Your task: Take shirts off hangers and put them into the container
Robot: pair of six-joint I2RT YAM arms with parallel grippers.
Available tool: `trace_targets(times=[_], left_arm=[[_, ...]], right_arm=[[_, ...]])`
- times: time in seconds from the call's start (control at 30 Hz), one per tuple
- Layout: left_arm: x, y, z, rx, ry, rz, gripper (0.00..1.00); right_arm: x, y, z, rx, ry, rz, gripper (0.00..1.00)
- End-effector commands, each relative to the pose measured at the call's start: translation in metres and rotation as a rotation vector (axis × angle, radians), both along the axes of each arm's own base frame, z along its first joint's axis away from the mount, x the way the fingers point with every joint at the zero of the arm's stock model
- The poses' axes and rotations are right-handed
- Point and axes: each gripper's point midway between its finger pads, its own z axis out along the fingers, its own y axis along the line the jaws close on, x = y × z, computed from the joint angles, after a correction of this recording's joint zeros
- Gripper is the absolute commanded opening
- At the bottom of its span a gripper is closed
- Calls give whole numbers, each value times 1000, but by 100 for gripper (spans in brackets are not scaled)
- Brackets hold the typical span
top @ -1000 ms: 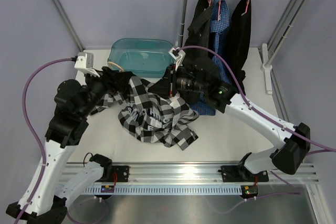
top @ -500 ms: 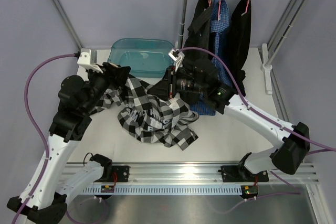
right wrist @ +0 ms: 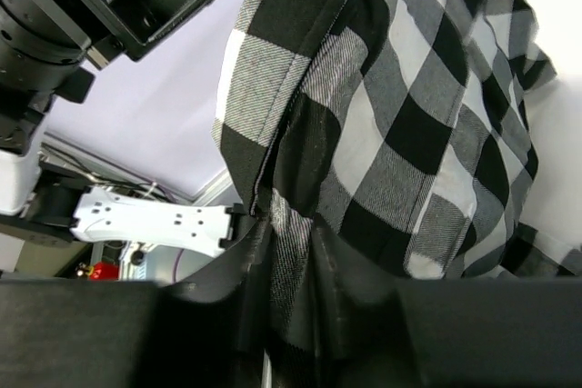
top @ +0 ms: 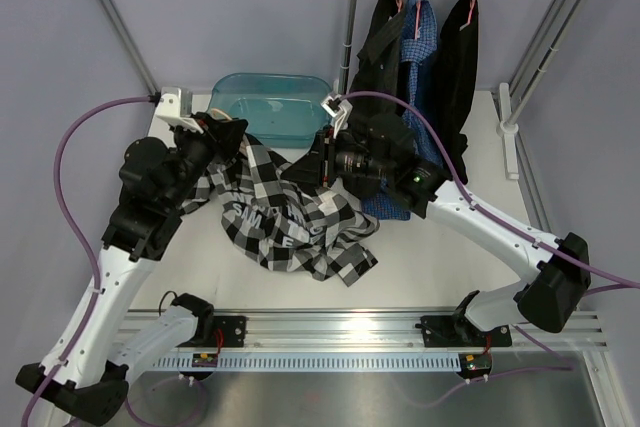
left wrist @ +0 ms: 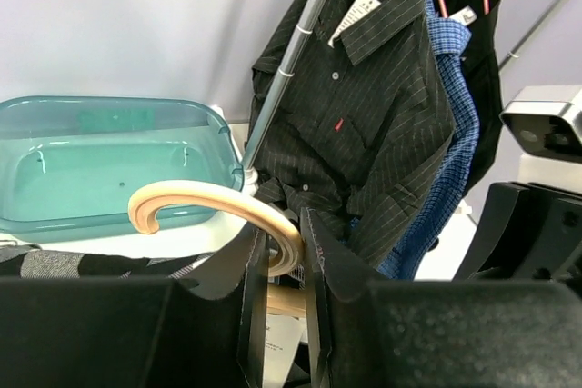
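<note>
Closure of your left hand is the change: its jaws, wide a second ago, now pinch the pale wooden hanger just beside the container. Your right hand stays pinched on the check shirt, which hangs from the grip. You can probably now pull hanger and shirt apart, though the left grip's firmness is hard to read.
</note>
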Motion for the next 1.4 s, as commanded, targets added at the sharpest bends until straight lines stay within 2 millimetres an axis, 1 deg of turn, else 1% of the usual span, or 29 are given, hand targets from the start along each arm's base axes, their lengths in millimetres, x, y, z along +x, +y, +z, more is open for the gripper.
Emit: trace_targets(times=[0.0,0.03,0.07,0.17,0.2,0.23,0.27,0.3,0.33,0.37,0.4,0.47,0.53,0.57,0.63,0.67,0.7,0.73,0.77,0.83,0.87,0.93,0.97,1.0,1.03,1.07,1.23,1.27,1.37], left_arm=[[13,8,23,-4,-104,65,0],[16,11,21,-2,-98,88,0],[19,12,19,-4,-93,99,0],[26,19,11,-9,-61,151,0],[28,24,8,-13,-53,185,0],[29,28,6,-16,-50,204,0],[30,30,-1,-20,-33,222,0],[31,37,-4,-26,-27,260,0],[31,40,-6,-29,-19,278,0],[33,45,-15,-30,4,313,0],[33,48,-18,-32,13,329,0],[33,57,-27,-35,36,380,0],[33,63,-32,-34,53,415,0],[33,68,-34,-37,59,440,0],[34,71,-35,-36,64,457,0],[33,73,-37,-37,73,471,0],[33,75,-38,-37,82,479,0],[33,77,-37,-38,81,485,0],[33,79,-40,-38,91,494,0],[32,81,-41,-35,97,505,0],[32,83,-41,-37,97,519,0],[30,87,-42,-38,99,535,0],[29,89,-42,-39,100,548,0],[28,91,-41,-40,100,555,0],[28,92,-41,-43,101,561,0],[27,94,-43,-49,109,572,0],[24,96,-43,-75,108,582,0],[24,96,-43,-84,109,582,0],[24,97,-44,-92,112,584,0]], right_arm=[[10,-7,-2,-40,-67,-60,36],[10,-9,-9,-78,-66,-68,43],[11,-12,-9,-89,-75,-80,55],[18,-22,-6,-143,-113,-136,75],[24,-26,-5,-163,-120,-176,81],[25,-32,-1,-182,-135,-193,83],[24,-38,8,-175,-153,-214,85],[28,-44,10,-184,-163,-255,87],[28,-48,15,-180,-169,-276,88],[27,-54,23,-170,-182,-299,88],[30,-59,22,-174,-187,-331,88],[26,-64,30,-162,-205,-353,88],[22,-62,28,-163,-204,-350,88],[19,-59,26,-165,-204,-341,88],[7,-45,22,-154,-197,-303,88],[6,-37,12,-166,-184,-286,88],[-1,-21,0,-177,-166,-250,88],[-6,-17,1,-169,-164,-237,88],[-8,-4,-15,-195,-132,-214,88],[-14,12,-28,-190,-94,-187,87],[-11,20,-42,-199,-64,-191,86],[-11,33,-53,-167,-18,-202,85],[-8,38,-65,-188,0,-219,85],[-5,43,-60,-159,-6,-233,84],[-6,48,-64,-163,-3,-237,83],[-2,51,-71,-170,5,-259,83],[2,65,-81,-113,45,-279,83],[7,67,-85,-111,46,-303,83],[10,74,-88,-79,52,-304,82]])
